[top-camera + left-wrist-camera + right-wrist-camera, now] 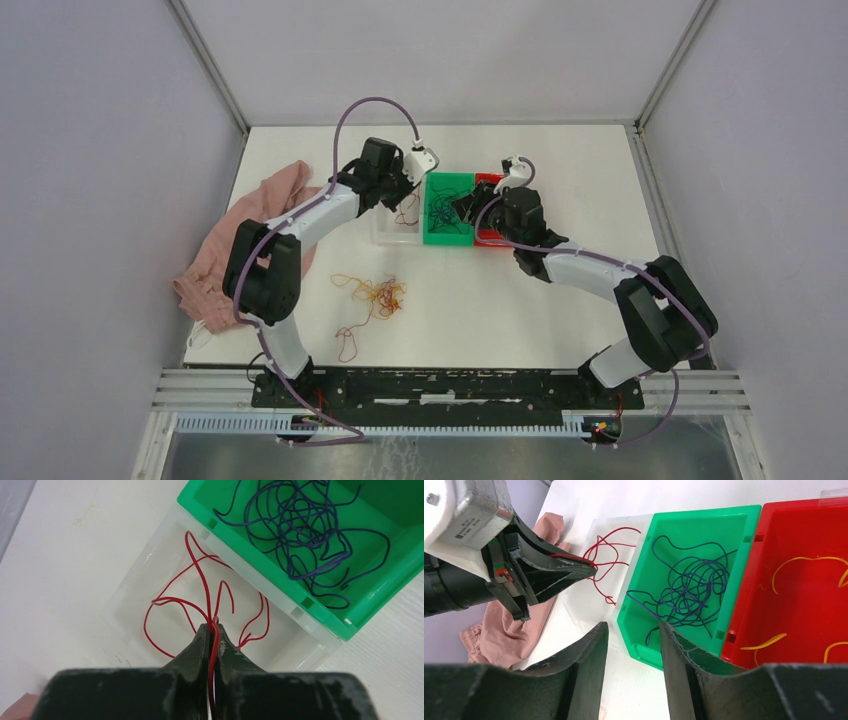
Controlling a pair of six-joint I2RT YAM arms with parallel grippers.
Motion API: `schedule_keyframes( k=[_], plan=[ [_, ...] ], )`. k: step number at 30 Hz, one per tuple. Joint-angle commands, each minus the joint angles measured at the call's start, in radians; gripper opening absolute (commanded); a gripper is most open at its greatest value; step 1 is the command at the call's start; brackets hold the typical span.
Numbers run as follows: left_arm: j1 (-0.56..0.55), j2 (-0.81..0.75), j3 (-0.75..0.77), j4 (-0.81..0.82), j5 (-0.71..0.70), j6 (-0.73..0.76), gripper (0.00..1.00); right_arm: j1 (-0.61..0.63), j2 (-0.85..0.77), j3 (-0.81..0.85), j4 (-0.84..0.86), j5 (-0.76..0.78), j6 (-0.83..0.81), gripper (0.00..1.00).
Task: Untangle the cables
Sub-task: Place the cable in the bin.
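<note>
Cloth point(250, 235): pink, lay crumpled at left;
Loose cables point(380, 295): lay tangled on the table point(560, 310);
Left gripper point(213, 630): pinched a red cable point(200, 580) above the clear bin point(150, 550);
Green bin point(380, 590): held purple cables point(300, 525);
Right gripper point(633, 630): spread, empty, over its edge;
Red bin point(804, 610): held yellow cables point(809, 560).

Clear bin point(384, 237), green bin point(447, 240) and red bin point(804, 540) stand side by side, touching, mid-way across the tabletop point(570, 170). The left gripper point(213, 626) occupies the space over the clear bin, jaws closed on a red cable point(200, 575). The right gripper point(631, 627), jaws parted, hangs over the green bin. Pink cloth point(240, 235) blocks the left edge. Loose cables point(375, 297) lie near-centre. Right side and far strip are bare.
</note>
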Motion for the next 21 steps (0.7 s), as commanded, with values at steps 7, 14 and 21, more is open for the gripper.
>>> schedule_keyframes(
  k=[7, 14, 21],
  plan=[
    [0.021, 0.005, -0.012, 0.028, -0.019, 0.057, 0.45, -0.008, -0.087, -0.014, 0.049, 0.006, 0.009, 0.48],
    [0.039, 0.0, 0.156, -0.116, 0.118, 0.05, 0.73, -0.008, -0.157, 0.008, -0.02, 0.004, -0.032, 0.48],
    [0.076, 0.006, 0.258, -0.228, 0.191, 0.11, 0.81, -0.007, -0.169, 0.033, -0.044, -0.02, -0.045, 0.48]
  ],
)
